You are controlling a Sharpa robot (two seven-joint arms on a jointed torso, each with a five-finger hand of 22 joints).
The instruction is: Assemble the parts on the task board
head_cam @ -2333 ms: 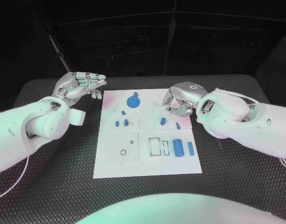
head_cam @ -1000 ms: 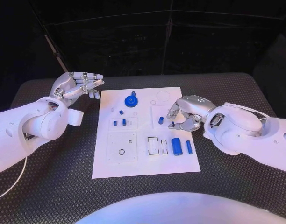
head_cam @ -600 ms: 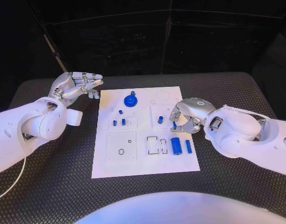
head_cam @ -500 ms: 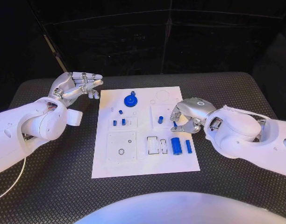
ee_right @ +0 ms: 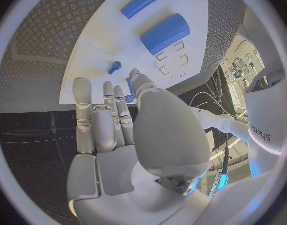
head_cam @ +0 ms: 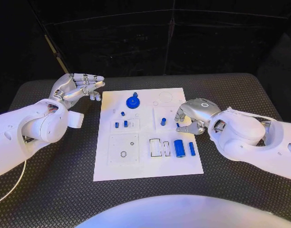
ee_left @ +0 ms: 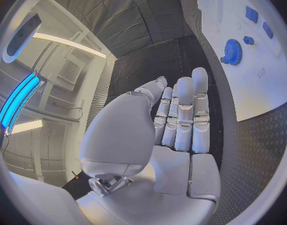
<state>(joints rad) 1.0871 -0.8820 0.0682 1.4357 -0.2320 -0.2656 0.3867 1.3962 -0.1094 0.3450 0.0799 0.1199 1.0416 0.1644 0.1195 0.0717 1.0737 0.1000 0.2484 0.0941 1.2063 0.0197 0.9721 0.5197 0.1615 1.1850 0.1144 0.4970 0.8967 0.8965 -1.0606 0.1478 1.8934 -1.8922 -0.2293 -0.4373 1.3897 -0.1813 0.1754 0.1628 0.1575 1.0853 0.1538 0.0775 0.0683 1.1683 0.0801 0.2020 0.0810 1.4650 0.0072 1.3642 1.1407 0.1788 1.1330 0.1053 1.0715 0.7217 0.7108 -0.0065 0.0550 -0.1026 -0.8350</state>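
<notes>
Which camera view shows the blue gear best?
The head view: the blue gear lies whole and unobstructed near the task board's far edge. The left wrist view shows it too, but slanted and bent near the rim.

Before you: black table [head_cam: 63, 190] with diamond-tread mat; dark curtained backdrop [head_cam: 173, 42]; bright ceiling strip light [ee_left: 68, 44].

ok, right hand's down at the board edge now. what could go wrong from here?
1. The right hand works at a small blue peg with its thumb hiding the contact; whether it has a grip is unclear, so the peg may slip or tip.
2. The large blue cylinder and the slim blue rod lie loose on the task board near that arm; a sweep could roll them.
3. The left hand is off the board, so it could slide.
</notes>
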